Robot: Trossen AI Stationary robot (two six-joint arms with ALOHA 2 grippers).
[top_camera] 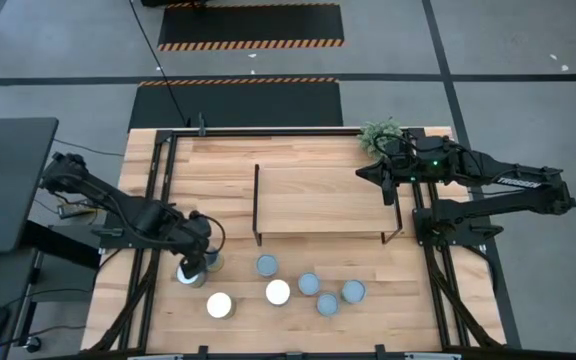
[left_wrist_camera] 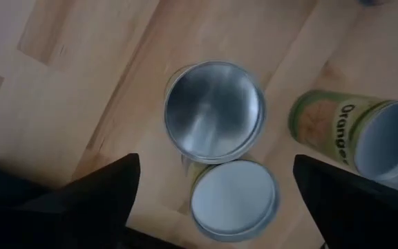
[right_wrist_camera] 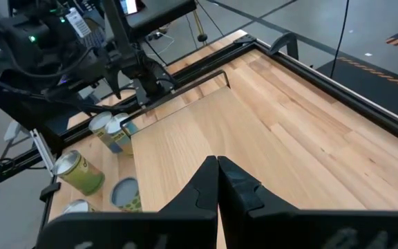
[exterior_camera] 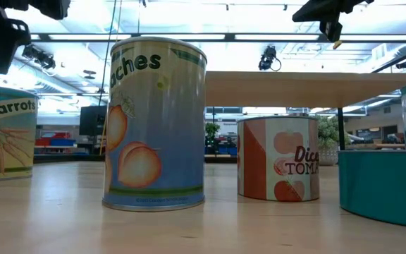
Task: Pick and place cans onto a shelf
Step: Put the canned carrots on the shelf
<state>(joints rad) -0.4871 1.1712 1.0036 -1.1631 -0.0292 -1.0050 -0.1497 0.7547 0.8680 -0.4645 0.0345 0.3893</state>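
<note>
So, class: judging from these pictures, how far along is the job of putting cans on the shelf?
Done: nothing; the shelf is bare. In hand: the left gripper hovers open above two cans near the table's left edge. Left: all eight cans, including the six in front of the shelf. The right gripper waits shut above the shelf's right end.

1. A grey concrete floor [top_camera: 528, 60] surrounds the light wooden plank tabletop [top_camera: 298, 150].
2. A black floor mat with orange-striped edges [top_camera: 251, 25] lies at 12 o'clock.
3. A dark rectangular desk [top_camera: 3, 180] sits at 9 o'clock.
4. Bright ceiling light panels [exterior_camera: 259, 21] glow overhead.
</note>
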